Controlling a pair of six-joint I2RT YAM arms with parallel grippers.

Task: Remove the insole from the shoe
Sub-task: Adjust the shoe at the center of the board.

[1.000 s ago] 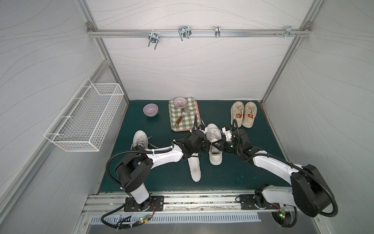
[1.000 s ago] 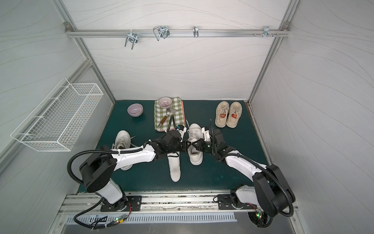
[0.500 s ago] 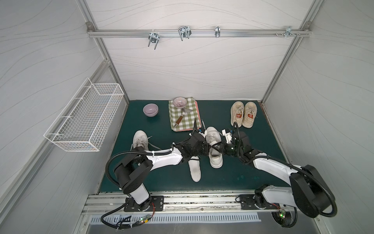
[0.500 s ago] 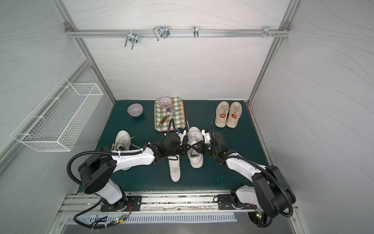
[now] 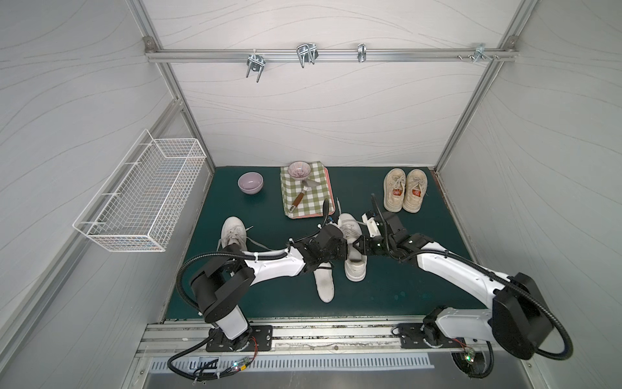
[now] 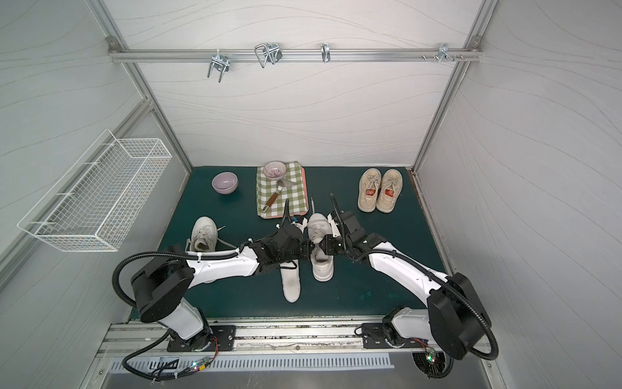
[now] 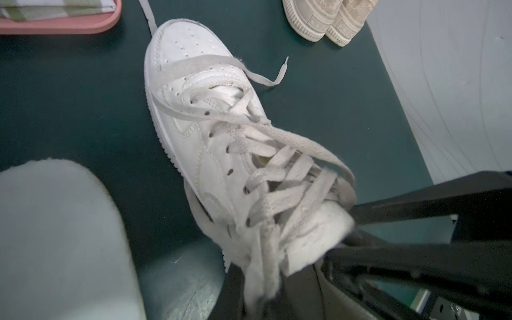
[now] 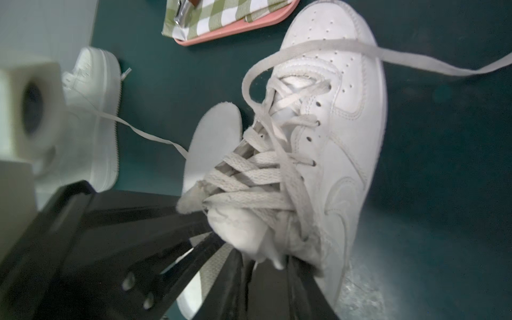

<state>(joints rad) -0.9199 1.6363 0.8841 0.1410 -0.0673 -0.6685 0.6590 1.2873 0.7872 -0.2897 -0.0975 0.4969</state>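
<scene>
One tongue (image 8: 238, 230), seemingly pinched; hidden overhead.

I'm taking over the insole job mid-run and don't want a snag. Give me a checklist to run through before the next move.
1. Is the white sneaker upright on the green mat? Ok.
2. Does the left gripper, at the sneaker's tongue, have a firm hold? It seems so.
3. Is the right gripper, at the collar from the opposite side, open or shut? Partly open.
4. Is an insole out of the shoe? Ok, one lies flat on the mat beside the sneaker.
5. Is there an insole inside the sneaker? Cannot tell, because the grippers cover the opening.
6. Are the laces clear? Not ok: a loose lace drapes over the toe onto the mat and may snag.
</scene>
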